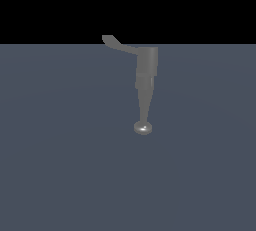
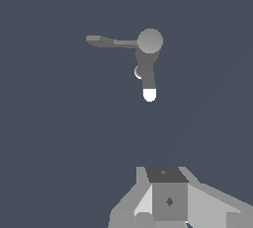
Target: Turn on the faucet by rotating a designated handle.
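- The faucet (image 1: 146, 82), a dull grey metal fixture, stands alone on a flat slate-blue floor (image 1: 60, 165) in the exterior view, its blocky body upright below a black backdrop.
- Its long spout tapers down the frame to a shiny rounded knob (image 1: 143, 128), which catches the light.
- The handle (image 1: 120, 46), a thin curved lever, juts from the top of the body toward the exterior view's left, ending in a widened, upturned tip.
- No part of the arm shows in the exterior view.
- In the wrist view, the faucet (image 2: 148, 54) is seen from above, with the handle (image 2: 108, 42) sticking out sideways from its round top and a bright white spot at the spout's end.
- The gripper (image 2: 168, 200) shows only as grey and white blocks at the frame's edge, well apart from the faucet and touching nothing visible.
- Its fingertips are out of frame, so how far its jaws stand apart cannot be told.
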Available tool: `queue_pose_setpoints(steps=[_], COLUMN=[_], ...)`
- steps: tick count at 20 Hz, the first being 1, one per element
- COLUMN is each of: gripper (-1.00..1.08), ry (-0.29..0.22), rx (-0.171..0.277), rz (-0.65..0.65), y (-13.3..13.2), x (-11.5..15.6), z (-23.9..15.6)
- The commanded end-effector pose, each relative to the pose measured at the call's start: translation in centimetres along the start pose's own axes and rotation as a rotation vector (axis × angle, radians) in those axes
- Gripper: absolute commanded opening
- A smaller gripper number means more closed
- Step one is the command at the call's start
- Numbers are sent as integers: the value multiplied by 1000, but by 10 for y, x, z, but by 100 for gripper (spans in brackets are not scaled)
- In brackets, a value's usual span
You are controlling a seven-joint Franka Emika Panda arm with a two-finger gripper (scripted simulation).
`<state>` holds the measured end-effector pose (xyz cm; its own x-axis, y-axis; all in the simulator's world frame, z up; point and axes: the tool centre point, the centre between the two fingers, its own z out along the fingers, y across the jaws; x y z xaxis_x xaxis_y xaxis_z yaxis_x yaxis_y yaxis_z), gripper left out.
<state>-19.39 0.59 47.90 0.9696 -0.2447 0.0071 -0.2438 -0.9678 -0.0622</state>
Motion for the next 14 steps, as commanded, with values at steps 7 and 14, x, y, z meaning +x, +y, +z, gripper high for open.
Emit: queue_pose_setpoints(steps=[7, 14], gripper=[-100, -100], ry=[-10, -17], rx=[10, 12], rz=[213, 390], y=[-11, -21], x=[34, 61], z=[15, 31])
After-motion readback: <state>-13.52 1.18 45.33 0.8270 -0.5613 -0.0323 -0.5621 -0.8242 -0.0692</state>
